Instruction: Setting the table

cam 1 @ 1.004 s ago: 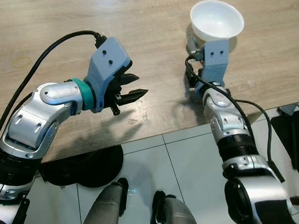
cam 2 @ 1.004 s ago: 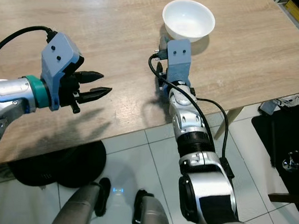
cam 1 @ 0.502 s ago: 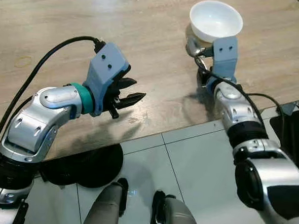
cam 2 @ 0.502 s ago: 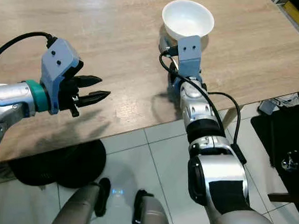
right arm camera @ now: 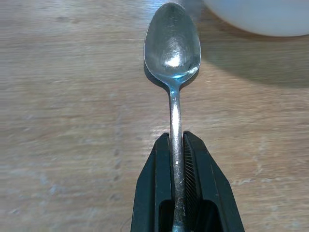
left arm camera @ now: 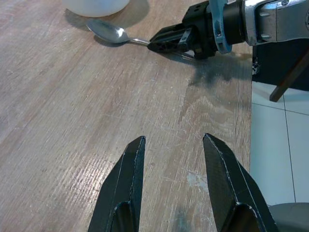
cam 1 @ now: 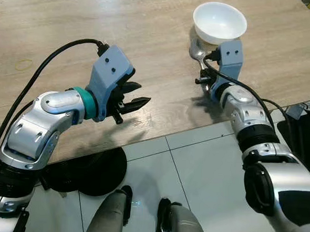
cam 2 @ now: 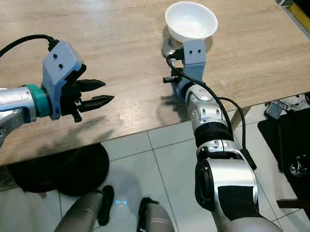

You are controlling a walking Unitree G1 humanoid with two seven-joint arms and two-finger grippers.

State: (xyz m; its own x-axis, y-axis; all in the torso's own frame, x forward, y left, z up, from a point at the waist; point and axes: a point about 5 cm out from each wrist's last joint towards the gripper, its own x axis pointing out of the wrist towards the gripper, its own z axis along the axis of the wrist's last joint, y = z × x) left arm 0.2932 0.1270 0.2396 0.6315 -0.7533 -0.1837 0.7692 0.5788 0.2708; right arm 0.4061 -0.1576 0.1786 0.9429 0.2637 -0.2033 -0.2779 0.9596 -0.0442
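Observation:
A white bowl [cam 1: 219, 22] stands on the wooden table [cam 1: 55, 31] near its right front corner. A metal spoon [right arm camera: 172, 53] lies just on the near left side of the bowl, its scoop beside the bowl's foot. My right gripper [right arm camera: 176, 140] is shut on the spoon's handle, low over the tabletop; it also shows ahead of the left gripper [left arm camera: 159, 43]. My left gripper [cam 1: 138, 96] hovers open above the table's front edge, well to the left of the bowl, with nothing between its fingers [left arm camera: 126, 174].
The table's front edge runs diagonally above a white tiled floor [cam 1: 204, 171]. A black round base [cam 1: 88, 172] sits under the table on the left. Dark objects [cam 1: 307, 130] stand on the floor at the far right. My feet [cam 1: 143, 215] are at the bottom.
My right forearm has swung outward to the right while its gripper stays by the bowl, still shut on the spoon. The left gripper has sunk slightly and stays open.

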